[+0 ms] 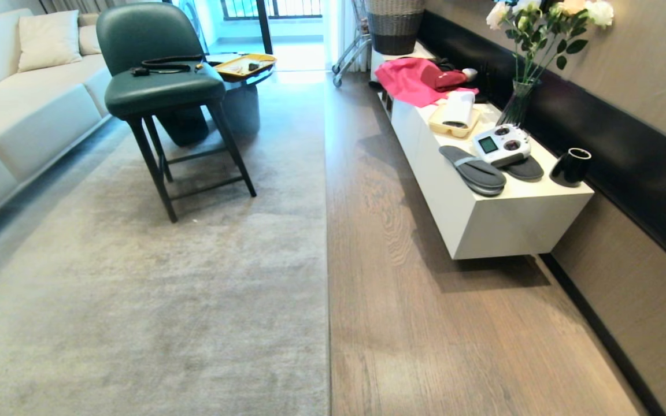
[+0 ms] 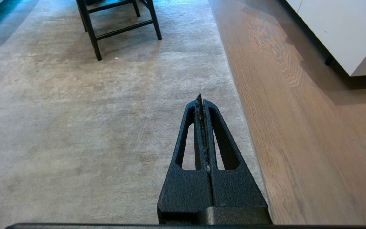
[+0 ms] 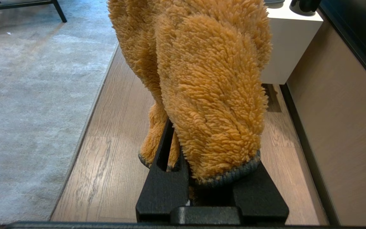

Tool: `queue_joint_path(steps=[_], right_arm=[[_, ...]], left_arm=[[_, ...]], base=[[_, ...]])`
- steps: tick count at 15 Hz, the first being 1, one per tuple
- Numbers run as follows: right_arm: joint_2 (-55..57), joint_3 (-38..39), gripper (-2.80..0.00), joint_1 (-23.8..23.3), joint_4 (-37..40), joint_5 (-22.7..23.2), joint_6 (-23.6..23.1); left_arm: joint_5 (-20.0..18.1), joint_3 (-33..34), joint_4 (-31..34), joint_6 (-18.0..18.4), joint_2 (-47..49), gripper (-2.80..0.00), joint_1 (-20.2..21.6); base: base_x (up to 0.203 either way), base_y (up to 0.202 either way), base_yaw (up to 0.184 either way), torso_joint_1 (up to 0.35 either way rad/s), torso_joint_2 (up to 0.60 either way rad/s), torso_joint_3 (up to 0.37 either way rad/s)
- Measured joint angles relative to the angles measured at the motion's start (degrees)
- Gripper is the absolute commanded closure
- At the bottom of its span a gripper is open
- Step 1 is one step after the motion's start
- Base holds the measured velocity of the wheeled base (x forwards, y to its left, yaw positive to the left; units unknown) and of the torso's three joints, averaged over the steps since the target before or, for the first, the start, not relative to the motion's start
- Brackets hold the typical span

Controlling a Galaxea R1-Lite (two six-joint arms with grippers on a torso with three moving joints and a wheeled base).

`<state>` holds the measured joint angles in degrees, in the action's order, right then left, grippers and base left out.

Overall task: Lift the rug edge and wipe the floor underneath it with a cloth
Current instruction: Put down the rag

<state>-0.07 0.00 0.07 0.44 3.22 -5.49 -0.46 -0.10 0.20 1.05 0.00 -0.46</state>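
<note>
Cloth clamped in right fingers, draped over them; left fingers clenched empty.

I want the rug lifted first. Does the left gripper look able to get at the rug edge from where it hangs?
Probably yes. The left gripper hangs shut over the rug, close to the rug edge, with nothing lying between them. It must open and come down first.
</note>
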Motion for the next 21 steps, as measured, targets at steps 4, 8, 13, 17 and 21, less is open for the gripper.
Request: queue_joint_path(steps=[4,8,13,17,21], right_arm=[[0.0,0.0,0.0,0.0,0.0,0.0,0.0],[0.0,0.0,0.0,0.0,0.0,0.0,0.0],[0.0,0.0,0.0,0.0,0.0,0.0,0.0],[0.0,0.0,0.0,0.0,0.0,0.0,0.0],[0.0,0.0,0.0,0.0,0.0,0.0,-0.1]], left_arm=[[0.0,0.0,0.0,0.0,0.0,0.0,0.0],[0.0,0.0,0.0,0.0,0.0,0.0,0.0],[0.0,0.0,0.0,0.0,0.0,0.0,0.0],[0.0,0.0,0.0,0.0,0.0,0.0,0.0],[-0.1,0.0,0.0,0.0,0.0,0.0,0.0]], base=[[0.0,0.0,0.0,0.0,0.0,0.0],[0.0,0.0,0.0,0.0,0.0,0.0],[0.0,0.0,0.0,0.0,0.0,0.0],[0.0,0.0,0.0,0.0,0.0,0.0],[0.0,0.0,0.0,0.0,0.0,0.0]])
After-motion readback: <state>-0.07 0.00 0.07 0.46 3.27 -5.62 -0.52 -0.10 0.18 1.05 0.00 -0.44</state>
